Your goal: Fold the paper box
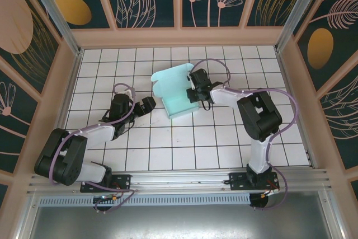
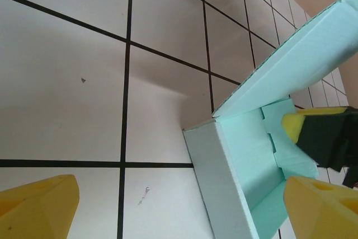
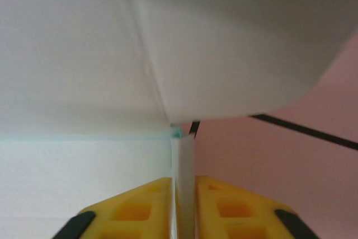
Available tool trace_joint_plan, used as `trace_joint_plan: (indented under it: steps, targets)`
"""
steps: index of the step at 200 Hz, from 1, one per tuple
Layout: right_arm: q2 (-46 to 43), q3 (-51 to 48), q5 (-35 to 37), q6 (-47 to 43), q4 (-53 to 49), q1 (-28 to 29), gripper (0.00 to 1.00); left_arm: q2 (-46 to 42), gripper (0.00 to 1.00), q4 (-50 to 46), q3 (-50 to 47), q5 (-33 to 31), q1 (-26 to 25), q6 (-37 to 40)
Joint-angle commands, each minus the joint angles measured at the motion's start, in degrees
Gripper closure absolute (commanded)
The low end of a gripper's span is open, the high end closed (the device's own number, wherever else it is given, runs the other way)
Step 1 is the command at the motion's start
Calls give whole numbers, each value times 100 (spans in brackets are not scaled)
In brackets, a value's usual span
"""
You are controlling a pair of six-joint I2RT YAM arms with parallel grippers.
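Jaws of the right gripper [image 3: 183,188] pinch a thin wall of the paper box [image 1: 174,94] on the table [image 1: 224,138]; the left gripper [image 1: 147,104] gapes just beside it. A firm pinch should steady the crease.

The tiled table [image 1: 224,144] lies bare from 4 to 7 o'clock of the paper box [image 1: 178,94], a wide lane between the two arms. A narrower strip runs at 12 o'clock before the back wall [image 1: 179,36]. The right gripper [image 1: 193,90], pinching the box's side, blocks 3 o'clock; the left gripper [image 1: 149,104], jaws spread, stands near at 8 o'clock.
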Motion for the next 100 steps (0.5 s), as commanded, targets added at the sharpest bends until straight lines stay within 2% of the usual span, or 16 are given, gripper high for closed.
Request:
trace_joint_plan:
  steps: [1,26,66,83,100]
  targets:
    - [242,11,322,-75,-490,72,79,33,7,149,119,5,-33,115]
    - [225,70,338,-71,-505,73,79,37,6,154,117,6,-33,132]
    - [293,204,418,-54,-601,88,98,20,6,145,125,6,-33,150]
    - [409,312,721,-59,-742,149,100,24,6,136,128,-3,-33,158]
    - [624,459,1422,-34,-1002,257,100,20,6,141,129,-11,-33,158]
